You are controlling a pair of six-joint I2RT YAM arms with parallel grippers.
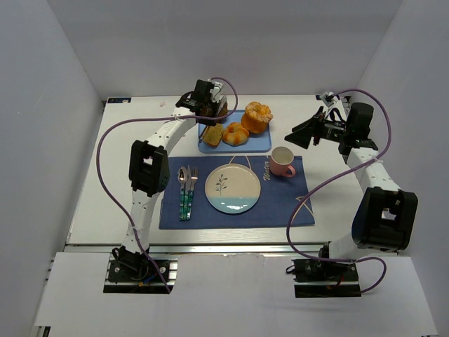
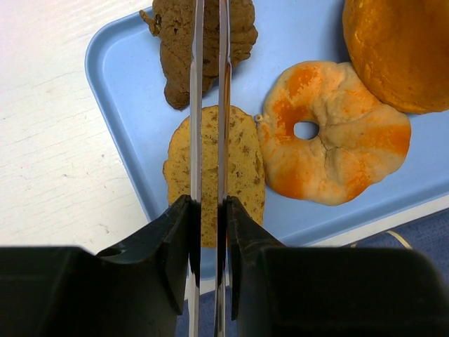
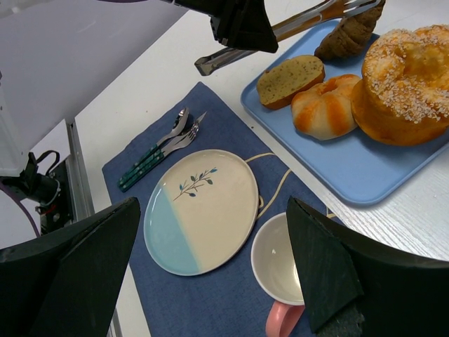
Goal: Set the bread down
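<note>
**Left gripper down at the bread on the tray, right gripper open**

Nearest you, a blue placemat [image 1: 280,210] lies on the white worktop [image 1: 105,196]. On its left side you see a spoon [image 1: 182,189] and a fork [image 1: 192,189] lying side by side, both with teal handles. A cream plate [image 1: 232,188] with a pale blue band and a small leaf sprig sits at the middle. A pink mug [image 1: 283,161] stands upright at the placemat's far right corner.

Your right gripper [image 1: 303,133] hangs above the worktop just beyond the mug. Its jaws are spread wide with nothing between them, and its wrist camera looks down on the plate and mug.

Beyond the placemat's far edge is a light blue tray [image 2: 126,77]. On the tray's near side you find a pale yellow cake slice [image 2: 242,161] touching an orange-and-cream ring bun [image 2: 337,161]. A large golden bun [image 2: 400,49] sits behind the ring bun.

The bread [image 2: 172,63], dark brown and lumpy, lies at the tray's far left corner, just beyond the cake slice. Your left gripper [image 2: 209,10] reaches over the cake slice to it. Its fingers hold long metal tongs [image 2: 197,105], the arms drawn nearly together, with only a thin slit between them. In the right wrist view the tips meet the bread's thick end. You cannot tell from these views whether they actually pinch it.
</note>
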